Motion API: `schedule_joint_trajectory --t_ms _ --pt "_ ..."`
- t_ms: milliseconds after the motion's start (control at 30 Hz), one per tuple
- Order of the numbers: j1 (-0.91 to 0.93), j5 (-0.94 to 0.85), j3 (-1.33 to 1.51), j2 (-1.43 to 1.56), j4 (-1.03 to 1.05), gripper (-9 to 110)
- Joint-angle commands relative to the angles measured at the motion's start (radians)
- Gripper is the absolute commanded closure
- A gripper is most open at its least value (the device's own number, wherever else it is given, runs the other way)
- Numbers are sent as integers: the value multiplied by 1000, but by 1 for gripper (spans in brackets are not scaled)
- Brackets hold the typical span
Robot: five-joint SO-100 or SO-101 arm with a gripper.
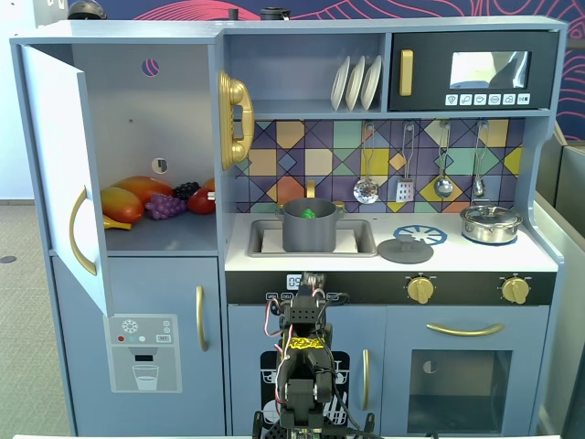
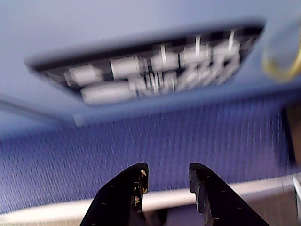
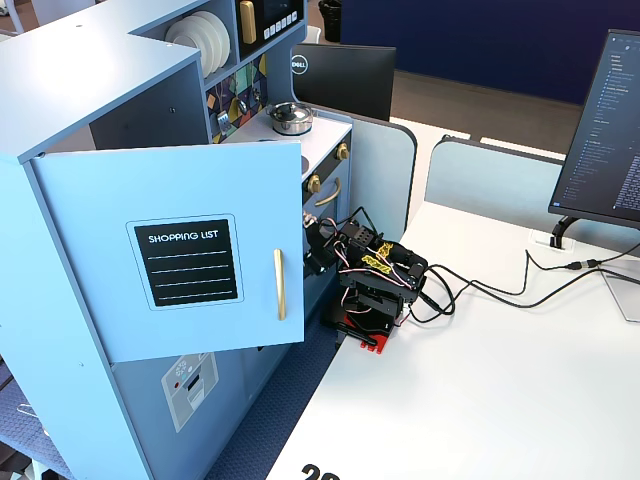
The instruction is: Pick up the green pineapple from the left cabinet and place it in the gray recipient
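The green pineapple [image 1: 309, 213] lies inside the gray recipient [image 1: 311, 232], only its top showing above the rim. That dark pot stands in the sink basin. The left cabinet [image 1: 151, 119] has its door [image 1: 57, 165] swung open; the same door shows a shopping-list panel in the side fixed view [image 3: 180, 250]. My arm is folded low in front of the kitchen's lower doors, well below the counter. My gripper [image 2: 168, 172] is open with nothing between its black fingers, pointing at the blue lower panel; it also shows small in both fixed views [image 1: 309, 280] [image 3: 320, 246].
Orange and yellow fruits [image 1: 123, 203], purple grapes [image 1: 166, 206] and a red fruit [image 1: 202, 201] rest on the cabinet shelf. A flat gray lid [image 1: 405, 249] and a silver lidded pot [image 1: 491, 222] sit on the counter. Cables [image 3: 500, 290] and a monitor [image 3: 600, 130] are on the white table.
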Motion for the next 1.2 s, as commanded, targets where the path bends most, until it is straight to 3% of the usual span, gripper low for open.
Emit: schedule_joint_trajectory --t_ms 0,400,1167 --pt "2 2 43 8 17 101" --pt "-51 -71 43 8 377 99" --pt "60 -48 43 8 380 97"
